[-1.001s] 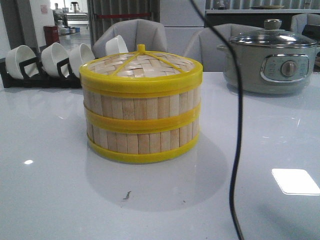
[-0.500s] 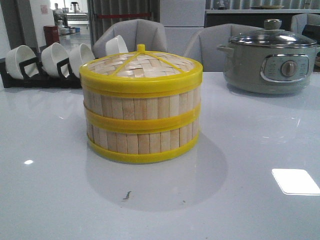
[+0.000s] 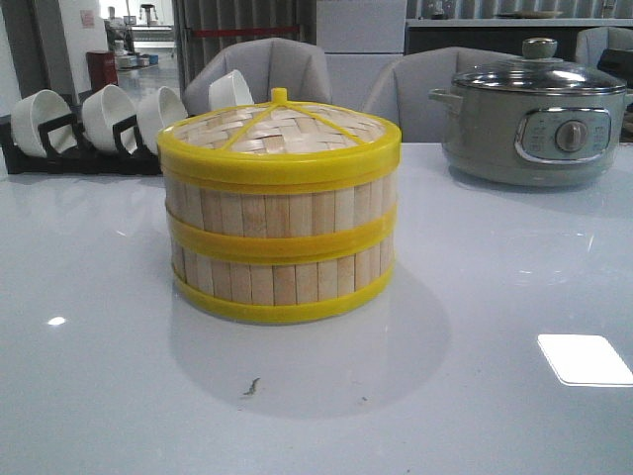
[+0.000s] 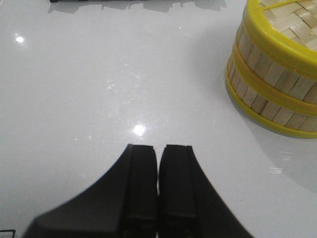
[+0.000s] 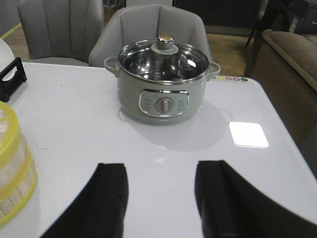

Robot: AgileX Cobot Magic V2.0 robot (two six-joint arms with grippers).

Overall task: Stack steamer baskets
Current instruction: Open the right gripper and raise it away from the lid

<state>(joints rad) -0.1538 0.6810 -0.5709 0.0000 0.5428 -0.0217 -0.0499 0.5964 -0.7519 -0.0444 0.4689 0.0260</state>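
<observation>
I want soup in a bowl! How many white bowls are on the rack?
4, standing in a row on the black rack behind the steamer: bowls and. The steamer may hide more.

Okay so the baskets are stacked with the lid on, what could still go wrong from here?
The steamer baskets sit stacked under the woven lid, both arms clear. Two risks:
1. The left gripper, shut, hangs near the stack; a sideways sweep might shove it.
2. The right gripper, open, faces the electric pot; moving forward could bump it.
</observation>
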